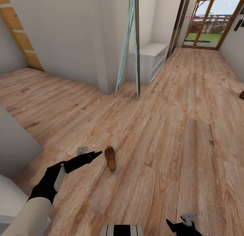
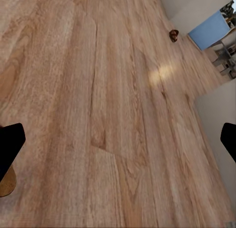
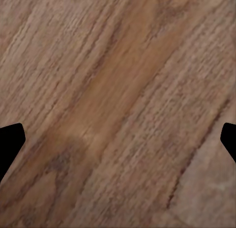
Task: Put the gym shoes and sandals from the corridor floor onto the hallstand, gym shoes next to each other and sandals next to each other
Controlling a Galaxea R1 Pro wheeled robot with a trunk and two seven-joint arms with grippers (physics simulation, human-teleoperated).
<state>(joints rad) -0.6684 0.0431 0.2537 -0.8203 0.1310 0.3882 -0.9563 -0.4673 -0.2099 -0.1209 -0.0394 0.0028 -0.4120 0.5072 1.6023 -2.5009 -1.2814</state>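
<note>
Brown sandal (image 1: 109,157) lying on the corridor floor (image 1: 176,134), just beside the left gripper (image 1: 90,156), fingers spread wide, empty. Second sandal (image 1: 241,95) well apart, at the floor's far right edge. Right gripper (image 1: 179,225) low, also open. Risk: nudging the sandal away on approach.

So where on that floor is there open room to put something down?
Widest bare stretch: the floor between the sandal and a second brown shoe at the right edge, running up to the glass door. Also free: the planks left of the wall corner. Tightest spot: around the sandal, where the left gripper hangs close.
</note>
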